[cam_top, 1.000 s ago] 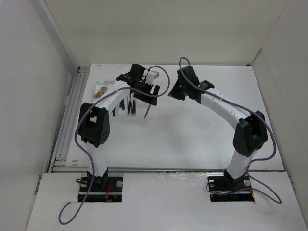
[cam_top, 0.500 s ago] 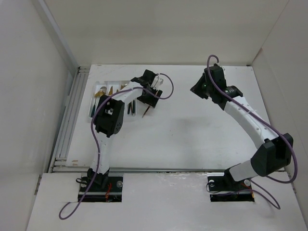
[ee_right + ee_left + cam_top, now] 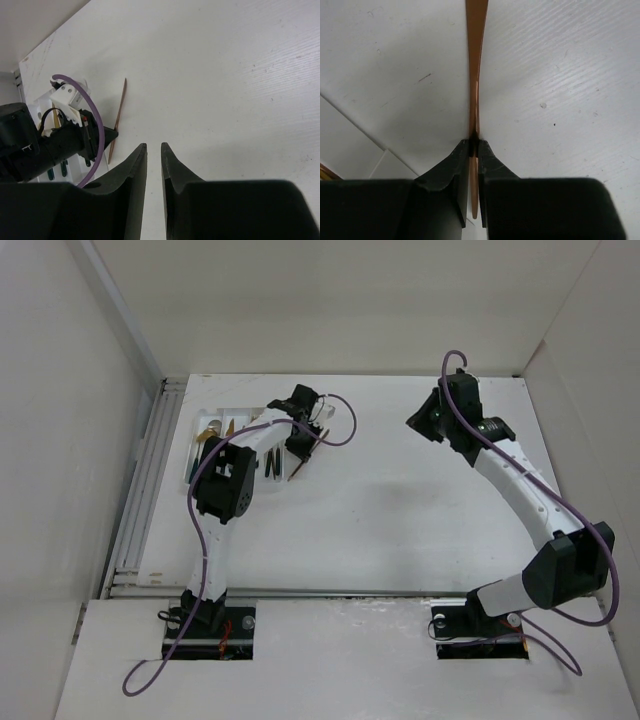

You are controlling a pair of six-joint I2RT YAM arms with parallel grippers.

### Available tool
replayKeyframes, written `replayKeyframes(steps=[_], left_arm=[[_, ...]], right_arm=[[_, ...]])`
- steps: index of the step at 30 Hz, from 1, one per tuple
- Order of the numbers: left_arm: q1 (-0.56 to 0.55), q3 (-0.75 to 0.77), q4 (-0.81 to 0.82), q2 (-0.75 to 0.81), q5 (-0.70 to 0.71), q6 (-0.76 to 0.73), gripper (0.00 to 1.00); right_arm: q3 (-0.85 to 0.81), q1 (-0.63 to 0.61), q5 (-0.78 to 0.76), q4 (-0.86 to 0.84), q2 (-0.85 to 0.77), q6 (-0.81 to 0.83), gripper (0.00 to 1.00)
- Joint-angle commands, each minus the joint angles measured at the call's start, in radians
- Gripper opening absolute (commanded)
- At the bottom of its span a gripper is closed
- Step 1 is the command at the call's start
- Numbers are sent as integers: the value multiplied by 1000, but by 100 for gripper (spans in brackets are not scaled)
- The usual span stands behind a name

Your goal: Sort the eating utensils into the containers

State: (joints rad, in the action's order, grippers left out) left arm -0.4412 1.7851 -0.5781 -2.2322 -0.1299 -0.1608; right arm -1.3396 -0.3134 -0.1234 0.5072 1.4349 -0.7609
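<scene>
A slim copper-brown utensil (image 3: 304, 466), thin as a stick, lies on the white table just right of the white tray (image 3: 192, 455). My left gripper (image 3: 300, 443) is down on it. In the left wrist view the jaws (image 3: 475, 142) are shut on the utensil (image 3: 476, 60), which runs straight ahead from them. The tray's containers hold gold-headed utensils (image 3: 211, 430) with dark handles (image 3: 272, 466). My right gripper (image 3: 421, 423) hovers at the back right. Its fingers (image 3: 153, 146) are slightly open and empty, pointing toward the utensil (image 3: 119, 114) and the left gripper (image 3: 106, 134).
A metal rail (image 3: 148, 490) runs along the table's left edge, and white walls enclose the back and both sides. A purple cable (image 3: 342, 425) loops off the left wrist. Green-black handles (image 3: 50, 172) show in the tray at the left of the right wrist view.
My left gripper has dropped onto the copper-brown utensil and shut on it. The right arm has pulled back from the middle to the back right, its jaws a little wider.
</scene>
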Motion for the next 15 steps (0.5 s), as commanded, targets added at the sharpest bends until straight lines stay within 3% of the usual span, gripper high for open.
replayKeyframes(steps=[1, 15], left_arm=[[-8, 7, -60, -56, -94, -19, 0], [22, -24, 69, 111, -251, 96, 0]], right_arm=[[-29, 8, 13, -38, -5, 18, 23], [13, 27, 4, -38, -34, 18, 22]])
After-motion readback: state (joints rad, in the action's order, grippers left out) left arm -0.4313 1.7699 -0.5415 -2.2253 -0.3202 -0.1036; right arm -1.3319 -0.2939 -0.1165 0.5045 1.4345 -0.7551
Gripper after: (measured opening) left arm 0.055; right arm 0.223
